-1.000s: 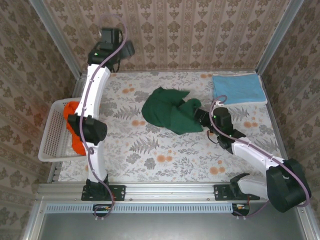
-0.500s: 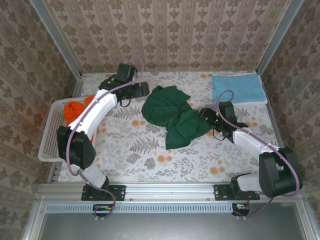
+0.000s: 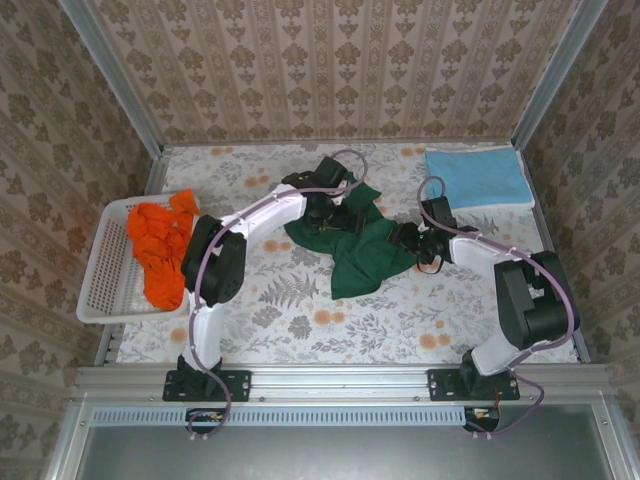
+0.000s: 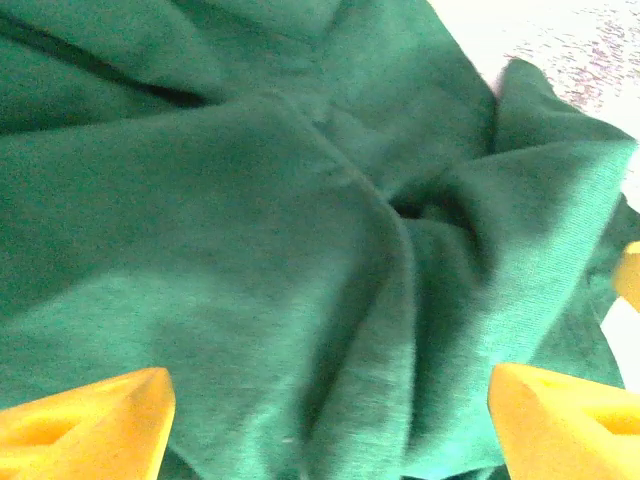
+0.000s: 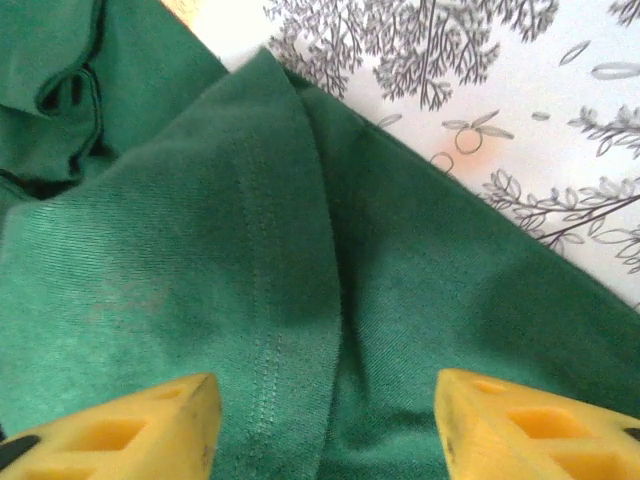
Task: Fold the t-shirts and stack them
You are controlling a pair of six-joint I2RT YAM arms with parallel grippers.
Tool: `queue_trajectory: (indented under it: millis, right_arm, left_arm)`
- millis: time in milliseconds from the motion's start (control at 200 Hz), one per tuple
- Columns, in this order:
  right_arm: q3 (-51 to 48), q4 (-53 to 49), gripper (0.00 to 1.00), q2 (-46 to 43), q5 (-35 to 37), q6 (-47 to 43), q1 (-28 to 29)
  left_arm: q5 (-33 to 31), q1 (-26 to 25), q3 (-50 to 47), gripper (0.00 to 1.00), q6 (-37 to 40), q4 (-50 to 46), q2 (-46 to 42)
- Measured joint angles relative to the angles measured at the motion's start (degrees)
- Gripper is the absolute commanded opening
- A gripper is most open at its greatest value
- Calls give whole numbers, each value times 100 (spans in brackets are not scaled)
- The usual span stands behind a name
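Dark green t-shirt (image 3: 362,258) is the one in hand. It lies crumpled in the middle of the worktop (image 3: 300,315) and is not yet spread, so the step looks like taking hold of it to pull it flat before any fold. Well off to the left of both jaws, orange t-shirts (image 3: 155,250) sit bunched in the white basket (image 3: 92,295). Left gripper (image 4: 330,385) hangs low over the shirt's far, rumpled part with its jaws wide. A thick ridge of folds runs between and beneath them, and nothing is pinched. Right gripper (image 5: 325,390) sits at the shirt's right edge, its jaws also wide. A stitched seam lies directly between them, with bare worktop just beyond. Past the right jaws, toward the far right corner, the light blue t-shirt (image 3: 475,178) lies folded flat. Next, I judge, each pair must close on a single edge rather than a bunch, then draw apart.
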Motion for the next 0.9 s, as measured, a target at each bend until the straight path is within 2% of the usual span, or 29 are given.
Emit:
queue_trajectory:
  millis: [140, 260, 310, 400, 525, 900]
  right_arm:
    - [116, 94, 48, 341, -374, 37, 0]
    - [116, 179, 34, 393, -568, 122, 4]
    - [114, 271, 26, 393, -647, 164, 17]
    - [116, 337, 16, 393, -774, 173, 20]
    - [116, 343, 9, 385, -831, 210, 20]
    - [144, 24, 9, -444, -839, 153, 2]
  left_arm:
    - [48, -50, -503, 71, -9, 166, -190]
    - [192, -46, -673, 64, -24, 221, -192]
    - [249, -55, -675, 53, -37, 251, -192]
    - [356, -55, -669, 26, -61, 310, -190]
    - [468, -55, -623, 0, -31, 352, -190]
    - [450, -15, -175, 0, 7, 376, -308]
